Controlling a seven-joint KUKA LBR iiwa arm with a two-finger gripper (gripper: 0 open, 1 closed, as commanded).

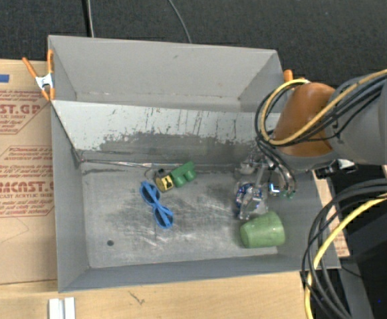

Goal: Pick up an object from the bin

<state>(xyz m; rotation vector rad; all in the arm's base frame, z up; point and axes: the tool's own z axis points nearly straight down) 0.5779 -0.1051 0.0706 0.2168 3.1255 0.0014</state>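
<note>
Orange-covered wrist (304,118) of the arm, wrapped in yellow and black cables, stands highest over the grey metal bin (173,72), entering from 3 o'clock. Below it the gripper (250,201) is down close to the bin's floor, at about 4 o'clock of that floor. Whether the gripper is wide or narrow cannot be told, since its lower end is a tangle of metal and small blue parts, and nothing can be made out as held.

Just beside the gripper, at its 5 o'clock, lies a pale green plastic cup (262,232), tipped on its side near the bin's front wall. Whether the gripper touches the cup cannot be told; this is the thing nearest to it.

Well apart, at 9 o'clock of the gripper, a blue plastic piece of two joined loops (157,205) lies flat on the floor near the middle. At 1 o'clock of that piece, just beside it, a small green and yellow block toy (175,176) rests at the foot of the sloping back wall.
</note>
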